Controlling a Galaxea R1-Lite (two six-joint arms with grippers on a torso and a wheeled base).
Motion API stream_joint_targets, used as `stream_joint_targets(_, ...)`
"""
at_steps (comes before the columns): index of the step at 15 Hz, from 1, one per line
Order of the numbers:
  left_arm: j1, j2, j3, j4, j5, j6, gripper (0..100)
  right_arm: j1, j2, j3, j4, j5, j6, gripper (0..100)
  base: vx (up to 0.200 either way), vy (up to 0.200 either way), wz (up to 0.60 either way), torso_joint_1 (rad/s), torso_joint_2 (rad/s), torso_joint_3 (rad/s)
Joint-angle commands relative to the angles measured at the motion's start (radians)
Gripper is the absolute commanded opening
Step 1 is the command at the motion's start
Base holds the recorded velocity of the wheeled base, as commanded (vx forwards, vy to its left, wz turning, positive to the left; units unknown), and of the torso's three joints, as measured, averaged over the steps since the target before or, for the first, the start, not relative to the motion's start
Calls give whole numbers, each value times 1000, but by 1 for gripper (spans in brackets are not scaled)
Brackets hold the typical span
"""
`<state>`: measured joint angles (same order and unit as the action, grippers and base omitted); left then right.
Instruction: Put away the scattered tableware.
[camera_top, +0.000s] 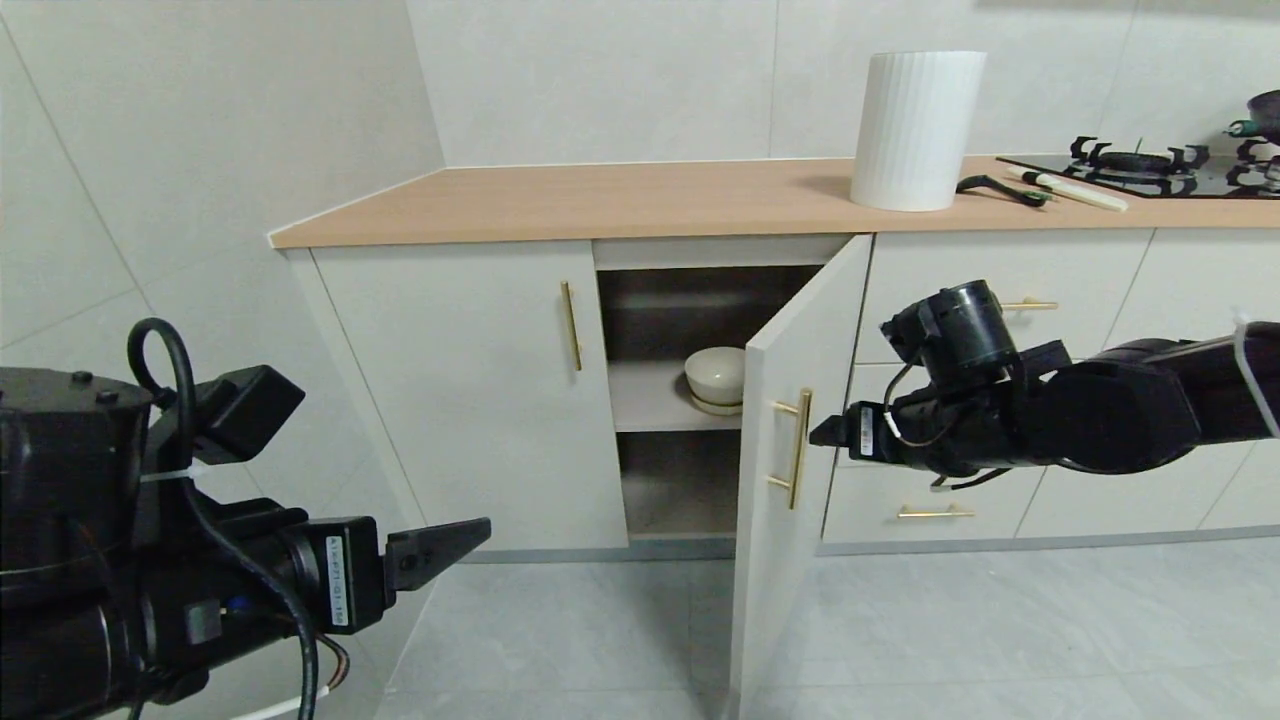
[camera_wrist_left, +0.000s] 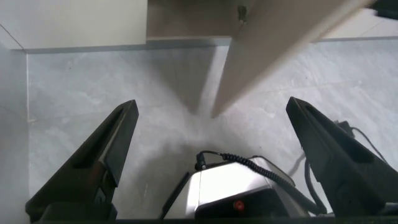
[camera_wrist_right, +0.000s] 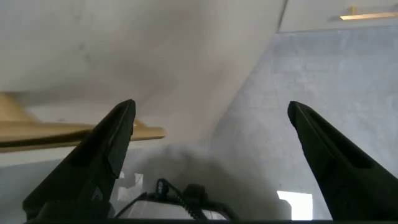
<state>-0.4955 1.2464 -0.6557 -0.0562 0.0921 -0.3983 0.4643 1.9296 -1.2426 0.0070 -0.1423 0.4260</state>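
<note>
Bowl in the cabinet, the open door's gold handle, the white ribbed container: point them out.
bowl (camera_top: 715, 376): head view, middle of its side.
gold handle (camera_top: 798, 450): head view, middle of the bar.
white ribbed container (camera_top: 917, 130): head view, middle of its wall.

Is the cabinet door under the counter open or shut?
Open: the cabinet door stands angled outward, exposing the bowl on the inner shelf.

No text can be read anywhere. A white label runs along the body of the left gripper, at about 8 o'clock in the head view, its print too fine to make out (a thin line of dark characters). A second label on the right gripper, near 3 o'clock, is just as unreadable.
</note>
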Motion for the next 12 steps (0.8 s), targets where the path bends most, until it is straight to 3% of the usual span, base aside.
stream_joint_targets(1,-1,7,8,-2,0,4,100,13,81,-49,-4,3,-4,100,0,0,0,0,0,0)
stream_joint_targets(12,-1,39,21,-22,3,6,100,8,157,-87,-79,6,7,100,0,0,0,0,0,0)
